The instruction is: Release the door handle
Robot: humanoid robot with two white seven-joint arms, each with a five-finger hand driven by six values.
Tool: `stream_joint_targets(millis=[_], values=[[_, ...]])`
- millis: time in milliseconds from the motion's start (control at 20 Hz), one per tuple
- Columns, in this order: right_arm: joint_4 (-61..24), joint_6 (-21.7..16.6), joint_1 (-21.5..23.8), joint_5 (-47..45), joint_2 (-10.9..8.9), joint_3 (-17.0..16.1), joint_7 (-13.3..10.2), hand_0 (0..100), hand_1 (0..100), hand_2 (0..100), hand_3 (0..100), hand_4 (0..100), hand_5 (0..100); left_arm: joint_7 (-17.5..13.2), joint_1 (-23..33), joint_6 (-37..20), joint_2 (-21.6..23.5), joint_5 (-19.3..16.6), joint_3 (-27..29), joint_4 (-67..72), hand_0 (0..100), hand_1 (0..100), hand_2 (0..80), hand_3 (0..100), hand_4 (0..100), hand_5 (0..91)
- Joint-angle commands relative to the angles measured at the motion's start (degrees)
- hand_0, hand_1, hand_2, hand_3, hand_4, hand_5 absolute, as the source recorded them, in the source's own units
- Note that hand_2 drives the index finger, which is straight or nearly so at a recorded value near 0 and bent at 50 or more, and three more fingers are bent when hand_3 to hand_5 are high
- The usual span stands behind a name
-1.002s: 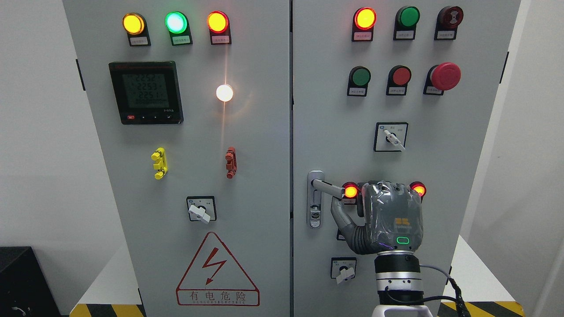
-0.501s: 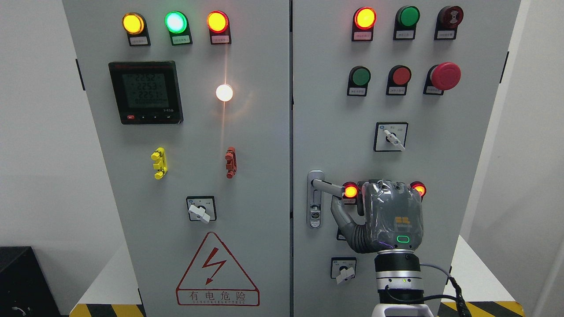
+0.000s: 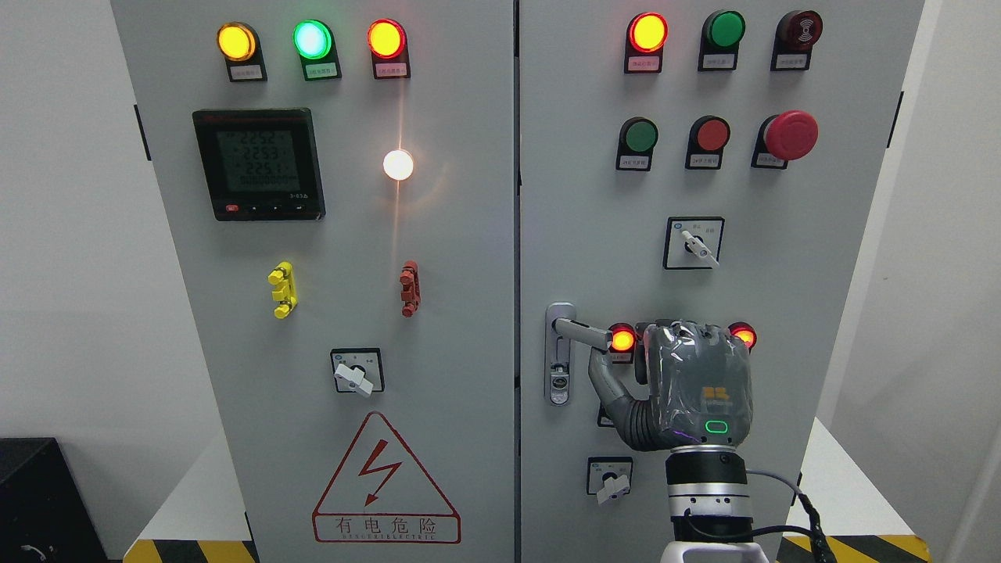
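Note:
The silver door handle [image 3: 580, 331] is on the right cabinet door [image 3: 594, 195], its lever pointing right from the lock plate [image 3: 558, 356]. My right hand [image 3: 692, 383] is just right of the lever's tip, with the back of the hand facing me. Its thumb [image 3: 600, 377] stretches left under the lever's end, and the lever's end shows free of the hand. The other fingers point at the door and are mostly hidden behind the hand. The left arm is out of sight.
Two lit red lamps [image 3: 623, 339] [image 3: 743, 336] flank the hand. A rotary switch [image 3: 610, 478] sits below it and another [image 3: 694, 244] above. A red mushroom stop button [image 3: 790, 134] is at the upper right. The left door [image 3: 328, 234] carries a meter and lamps.
My right hand has stayed in place by the lever. The handle has not moved.

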Motion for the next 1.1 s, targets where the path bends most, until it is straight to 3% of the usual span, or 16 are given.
stream_joint_targets(millis=[0, 601, 802, 902, 1052], values=[[-0.4, -0.2, 0.8, 0.0, 0.0, 0.0, 0.0, 51, 37, 93, 100, 100, 100, 0.0, -1.5, 0.0, 0.0, 0.0, 0.0, 1.7, 12, 56, 0.0, 0, 0, 0.0], [-2.9, -0.7, 4.3, -0.6, -0.44, 0.2, -0.6, 48, 38, 91, 100, 98, 100, 0.0, -1.6, 0.0, 0.0, 0.0, 0.0, 1.7, 12, 56, 0.0, 0, 0, 0.0], [-6.6, -3.7, 8.5, -0.7, -0.7, -0.4, -1.1, 47, 37, 79, 100, 93, 97, 0.0, -1.5, 0.0, 0.0, 0.0, 0.0, 1.7, 12, 56, 0.0, 0, 0, 0.0], [-8.1, -5.0, 10.8, -0.8, -0.7, -1.9, -1.1, 47, 36, 73, 95, 88, 91, 0.0, -1.5, 0.0, 0.0, 0.0, 0.0, 1.7, 12, 56, 0.0, 0, 0, 0.0], [-10.4, -10.1, 13.3, -1.0, -0.53, -6.0, -1.3, 47, 34, 61, 75, 74, 74, 0.0, -1.5, 0.0, 0.0, 0.0, 0.0, 1.7, 12, 56, 0.0, 0, 0, 0.0]])
